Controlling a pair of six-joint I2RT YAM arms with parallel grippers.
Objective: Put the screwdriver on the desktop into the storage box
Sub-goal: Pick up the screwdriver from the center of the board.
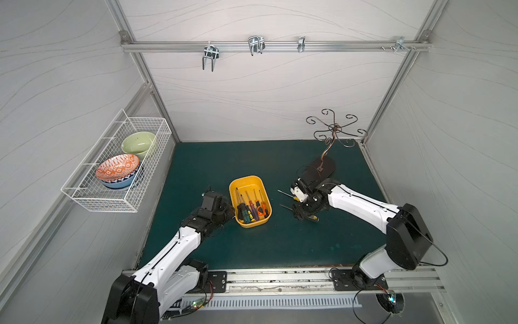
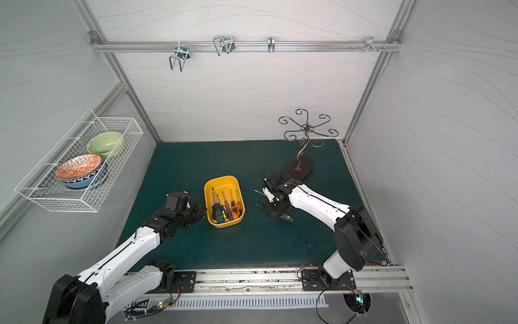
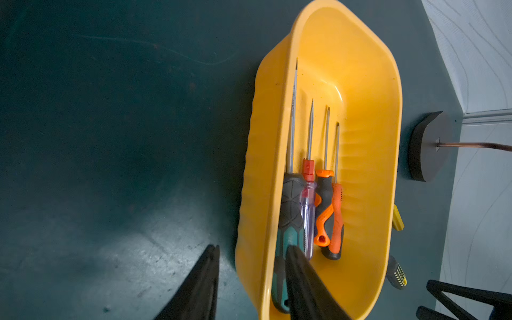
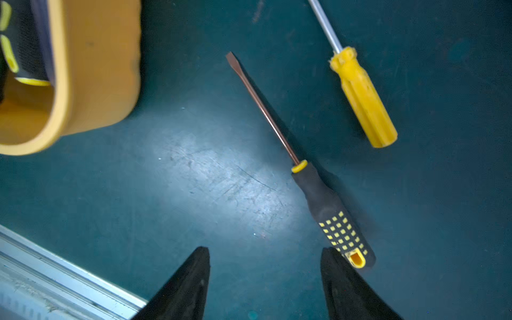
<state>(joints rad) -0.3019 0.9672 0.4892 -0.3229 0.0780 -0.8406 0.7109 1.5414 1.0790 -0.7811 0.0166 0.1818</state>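
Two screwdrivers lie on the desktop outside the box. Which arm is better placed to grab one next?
Right. The right gripper, open, hovers by the black screwdriver and the yellow screwdriver; the left gripper straddles the box wall away from them.

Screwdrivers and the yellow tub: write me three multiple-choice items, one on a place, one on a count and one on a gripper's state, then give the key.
1. Where does the black-handled screwdriver with yellow dots lie?
A) on the dark teal desktop, outside the shallow yellow plastic storage box
B) inside that box
C) held up in the air

2. How many screwdrivers lie on the desktop outside the box?
A) none
B) two
C) four

3. The right gripper is:
A) shut on a screwdriver
B) shut and empty
C) open and empty

Key:
1 A, it lies flat on the mat, apart from the box wall.
2 B, the dotted one and the yellow-handled screwdriver are the only ones out there.
3 C, its fingers stand apart with bare desktop between them.
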